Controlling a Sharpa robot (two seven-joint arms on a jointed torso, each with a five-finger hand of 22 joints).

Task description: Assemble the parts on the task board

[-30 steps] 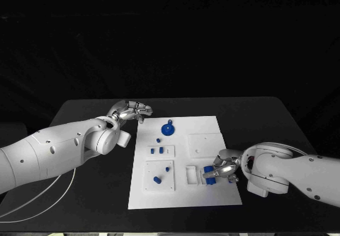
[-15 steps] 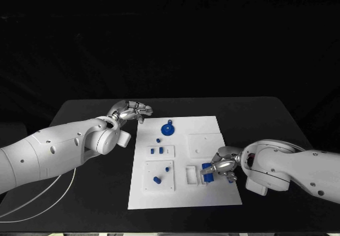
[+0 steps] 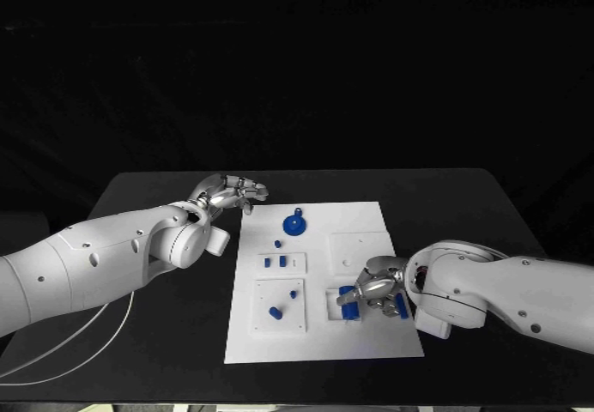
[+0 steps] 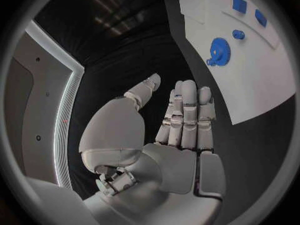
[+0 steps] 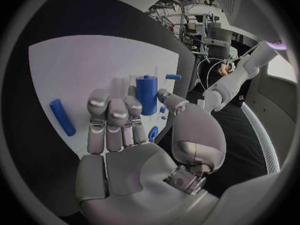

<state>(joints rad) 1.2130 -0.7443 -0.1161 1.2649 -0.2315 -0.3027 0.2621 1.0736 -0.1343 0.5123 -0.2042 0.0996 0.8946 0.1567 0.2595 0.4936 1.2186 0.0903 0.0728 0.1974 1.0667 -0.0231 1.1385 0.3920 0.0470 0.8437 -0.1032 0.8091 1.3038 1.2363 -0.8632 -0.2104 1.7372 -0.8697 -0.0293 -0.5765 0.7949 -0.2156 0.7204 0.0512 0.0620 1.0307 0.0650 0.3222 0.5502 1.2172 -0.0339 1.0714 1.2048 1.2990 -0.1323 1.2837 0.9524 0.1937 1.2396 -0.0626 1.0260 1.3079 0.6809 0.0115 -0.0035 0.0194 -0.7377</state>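
Task board (image 3: 324,283) is the white plate you see lying flat in the middle of the black table (image 3: 470,197), with small blue parts scattered over it. Your right hand (image 3: 372,296) is down over the board's near right portion, fingers together and pointing across the plate; in the right wrist view a blue cylinder (image 5: 146,95) stands upright just beyond the fingertips (image 5: 116,107), between them and the thumb, but you cannot tell from these pictures whether the hand actually grips it or only rests against it. A blue rod (image 5: 62,117) lies flat on the white surface just beside that hand, apart from the fingers. The right arm comes in low from the right edge of the table, its wrist bent so the hand reaches leftward onto the board. Your left hand (image 3: 230,194) sits off the board's far left corner, above bare table; its fingers (image 4: 187,112) are straight and side by side, the thumb a little apart, and it holds nothing. The left arm runs in from the left, forearm angled up toward the far side. A blue gear (image 3: 293,226) rests on the far part of the board, near the left hand but not touching it.
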